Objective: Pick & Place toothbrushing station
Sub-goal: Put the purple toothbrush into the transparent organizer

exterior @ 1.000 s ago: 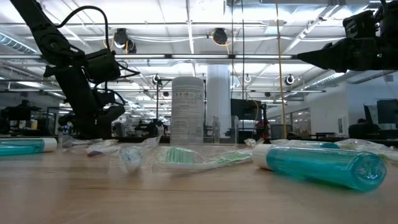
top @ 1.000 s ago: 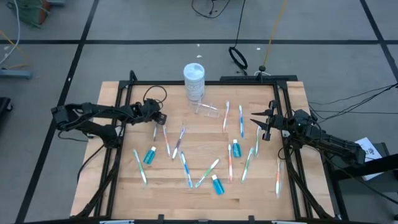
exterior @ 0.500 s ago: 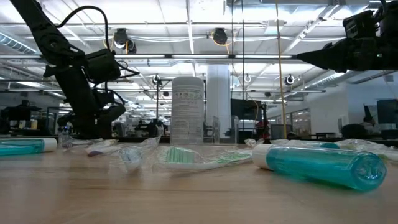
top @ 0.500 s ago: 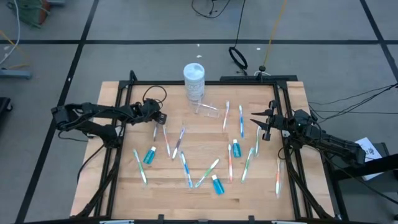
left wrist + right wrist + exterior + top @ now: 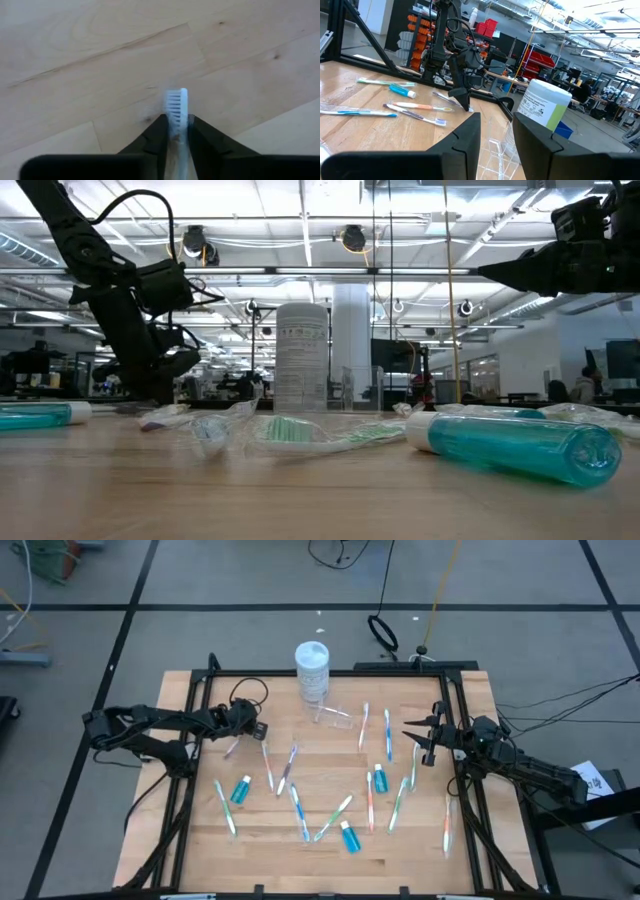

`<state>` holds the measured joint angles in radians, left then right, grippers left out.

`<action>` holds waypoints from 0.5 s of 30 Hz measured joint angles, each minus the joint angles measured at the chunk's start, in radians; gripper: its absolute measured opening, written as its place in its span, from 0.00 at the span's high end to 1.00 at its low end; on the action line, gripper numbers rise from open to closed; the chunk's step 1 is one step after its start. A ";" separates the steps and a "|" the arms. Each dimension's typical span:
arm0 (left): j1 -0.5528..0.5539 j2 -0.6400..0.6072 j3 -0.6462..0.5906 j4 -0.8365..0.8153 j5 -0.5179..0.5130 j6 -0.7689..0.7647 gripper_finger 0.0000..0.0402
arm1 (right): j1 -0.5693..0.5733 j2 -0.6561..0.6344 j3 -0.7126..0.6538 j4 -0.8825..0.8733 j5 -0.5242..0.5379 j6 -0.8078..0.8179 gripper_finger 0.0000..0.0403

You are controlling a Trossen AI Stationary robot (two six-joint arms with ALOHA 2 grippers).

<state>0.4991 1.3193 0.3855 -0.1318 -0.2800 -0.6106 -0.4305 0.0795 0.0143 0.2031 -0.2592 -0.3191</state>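
Several pastel toothbrushes (image 5: 334, 817) and three teal tubes (image 5: 240, 790) lie flat on the wooden table (image 5: 330, 840). A small clear cup (image 5: 335, 716) lies near the white-lidded jar (image 5: 312, 668). My left gripper (image 5: 246, 732) is low at the table's left side, shut on a white toothbrush (image 5: 232, 748) whose bristle head (image 5: 176, 102) sticks out past the fingertips. My right gripper (image 5: 424, 742) hovers open above the table's right side, with nothing between its fingers (image 5: 495, 131). My left gripper pinches the toothbrush's neck (image 5: 176, 126), just behind the bristle head, between its two fingers. The fingers come from above, pointing down at the table. The handle (image 5: 230, 750) runs out slanting toward the table's left and near side. Whether it is clear of the wood I cannot tell.
The tall jar stands at the far middle edge, with the cup right beside it. Toothbrushes and tubes are scattered over the middle and right of the table. Black frame rails (image 5: 190, 770) run along both sides. Bare wood shows along the near left.
My left gripper has shut on the white toothbrush. The brush has turned about: its handle, which pointed toward the near edge, now slants toward the table's left edge. The right arm has kept still.
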 joint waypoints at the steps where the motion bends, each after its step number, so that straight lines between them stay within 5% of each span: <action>1: 0.000 0.000 0.000 0.000 0.002 -0.001 0.87 | 0.000 0.000 0.000 0.000 0.000 0.000 0.74; 9: 0.000 0.001 0.000 0.041 0.012 0.000 0.91 | 0.000 0.000 0.000 -0.010 0.000 0.000 0.74; 15: 0.000 0.002 -0.002 0.240 0.063 0.034 0.89 | 0.000 0.000 0.000 -0.014 0.000 -0.007 0.74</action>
<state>0.4992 1.3216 0.3832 0.1082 -0.2171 -0.5761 -0.4304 0.0799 0.0143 0.1890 -0.2592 -0.3264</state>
